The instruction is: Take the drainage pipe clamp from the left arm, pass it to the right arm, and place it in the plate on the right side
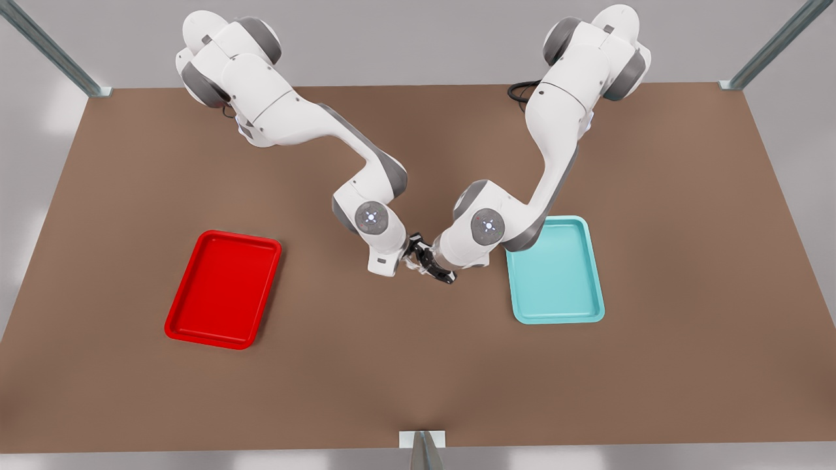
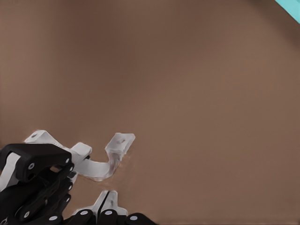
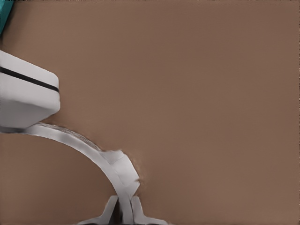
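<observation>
The drainage pipe clamp (image 3: 79, 145) is a thin white arc held above the brown table between the two trays. My right gripper (image 3: 123, 212) is shut on one end of it, just behind a flared tab. The arc runs to the white body of my left hand (image 3: 26, 93). In the left wrist view my left gripper (image 2: 108, 206) has its fingertips pressed together. The clamp (image 2: 115, 152) sticks out past the right gripper's black fingers (image 2: 42, 168). In the front view both grippers meet at mid-table, right (image 1: 411, 251) and left (image 1: 432, 264). The red plate (image 1: 196, 294) lies on the front view's left.
A teal tray (image 1: 555, 287) lies on the front view's right, partly under the left arm's elbow. Its corner shows in the left wrist view (image 2: 290, 7) and in the right wrist view (image 3: 3, 18). Metal frame posts stand at the table's corners and front edge (image 1: 422, 450).
</observation>
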Controlling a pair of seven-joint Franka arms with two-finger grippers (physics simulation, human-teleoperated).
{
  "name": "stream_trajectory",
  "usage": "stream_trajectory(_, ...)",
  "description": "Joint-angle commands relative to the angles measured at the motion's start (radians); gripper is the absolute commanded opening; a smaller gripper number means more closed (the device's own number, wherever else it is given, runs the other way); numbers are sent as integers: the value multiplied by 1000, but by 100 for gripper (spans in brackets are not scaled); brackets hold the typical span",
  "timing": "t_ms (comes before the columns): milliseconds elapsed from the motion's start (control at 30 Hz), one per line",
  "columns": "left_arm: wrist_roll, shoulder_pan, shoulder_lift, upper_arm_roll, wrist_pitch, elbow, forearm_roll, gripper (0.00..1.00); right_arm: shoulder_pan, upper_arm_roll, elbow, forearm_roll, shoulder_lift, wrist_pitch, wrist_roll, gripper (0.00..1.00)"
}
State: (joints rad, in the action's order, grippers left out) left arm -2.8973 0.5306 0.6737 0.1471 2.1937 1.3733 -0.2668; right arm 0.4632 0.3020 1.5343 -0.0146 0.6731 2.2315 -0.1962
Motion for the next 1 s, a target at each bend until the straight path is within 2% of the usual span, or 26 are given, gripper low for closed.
stream_trajectory(0, -253, 0, 0, 0, -9, -3, 3, 21, 0, 0, -3, 24, -1, -6, -25, 21)
stream_trajectory(33, -253, 0, 3, 0, -11, -6, 5, 21, 0, 0, -5, 24, -1, -6, -25, 21)
stream_trajectory(67, -250, 0, 4, 0, -11, -13, 8, 53, 0, 0, -6, 24, -1, -6, -25, 21)
stream_trajectory(100, -249, 0, 6, 0, -35, -14, 11, 100, -1, 0, -6, 24, -1, -7, -25, 21)
stream_trajectory(167, -241, -11, 4, -4, -106, -40, 14, 100, -5, 0, -8, 24, -3, -7, -25, 21)
stream_trajectory(200, -125, -50, 1, -7, -219, -75, 43, 100, -6, 0, -8, 24, -3, -7, -25, 21)
stream_trajectory(267, 308, -238, -5, -7, -572, -212, 96, 100, -11, 0, -8, 24, -3, -7, -23, 21)
stream_trajectory(333, 679, -337, -5, -7, -764, -342, 198, 100, -37, -3, -8, 22, -3, -10, -25, 21)
stream_trajectory(400, 1584, -385, -29, -7, -985, -479, 198, 100, -113, -12, 1, 24, -15, -39, -31, 21)
stream_trajectory(467, 2408, -458, -144, 29, -1101, -482, 221, 100, -239, -17, 1, 146, -44, -141, -20, 21)
stream_trajectory(500, 2789, -523, -224, 75, -1094, -404, 244, 100, -297, -17, 4, 166, -56, -148, 29, 21)
stream_trajectory(533, 2884, -465, -405, 75, -886, -81, 386, 100, -374, -17, 6, 191, -60, -151, 101, 21)
stream_trajectory(567, 2882, -460, -413, 54, -922, -60, 385, 100, -454, -17, 6, 237, -58, -151, 190, 21)
stream_trajectory(633, 2744, -455, -404, 57, -960, -71, 379, 100, -626, -17, -6, 254, -24, -132, 428, 21)
stream_trajectory(733, 2733, -468, -407, 54, -1124, -118, 287, 100, -767, -27, -11, 337, 3, -102, 624, 21)
stream_trajectory(867, 2716, -471, -405, 57, -1128, -175, 265, 100, -816, -27, 17, 404, 22, -69, 676, 21)
stream_trajectory(967, 2716, -471, -404, 52, -1128, -198, 267, 100, -834, -27, 130, 412, -36, -40, 686, 21)
